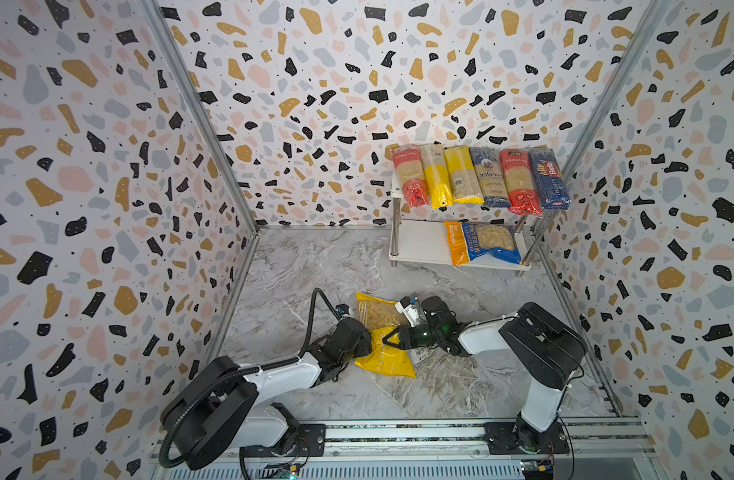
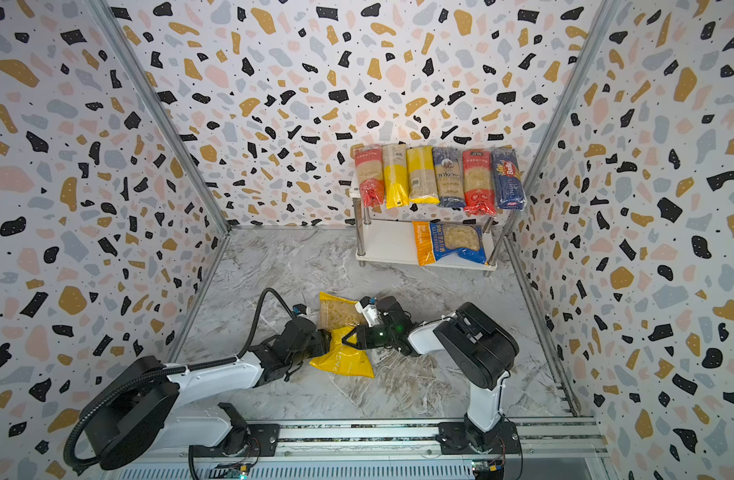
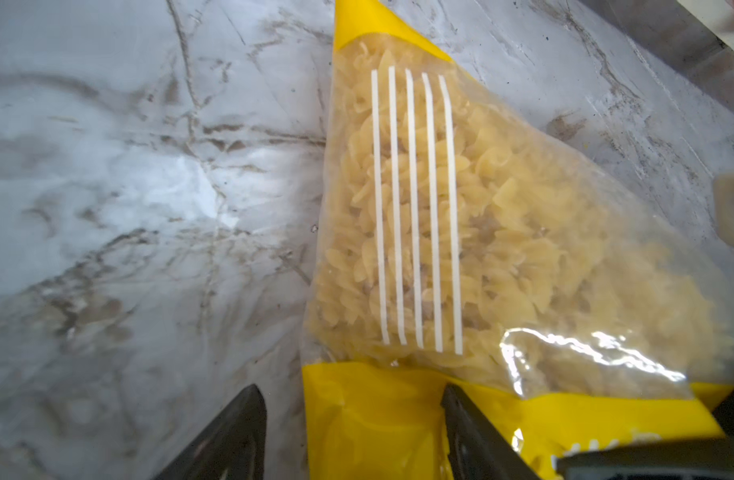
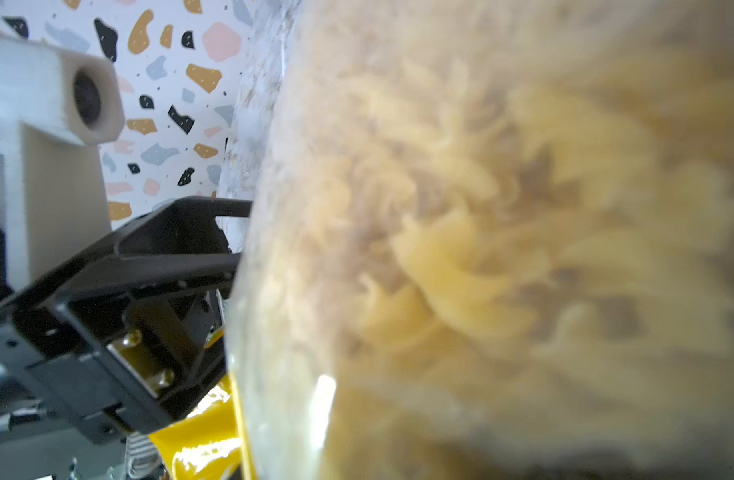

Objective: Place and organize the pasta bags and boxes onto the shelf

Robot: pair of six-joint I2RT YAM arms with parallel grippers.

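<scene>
Yellow-and-clear plastic pasta bag (image 4: pixel 481 249), right gripper (image 1: pixel 385 338) pinching its yellow fold, left gripper (image 3: pixel 349 390) astride its edge, grasp unclear.

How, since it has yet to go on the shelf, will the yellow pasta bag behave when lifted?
Likely floppy: the yellow bag is thin film, creased mid-length in a top view, so it should sag. Loose spiral pasta inside would probably shift. The glossy film may slip.
</scene>
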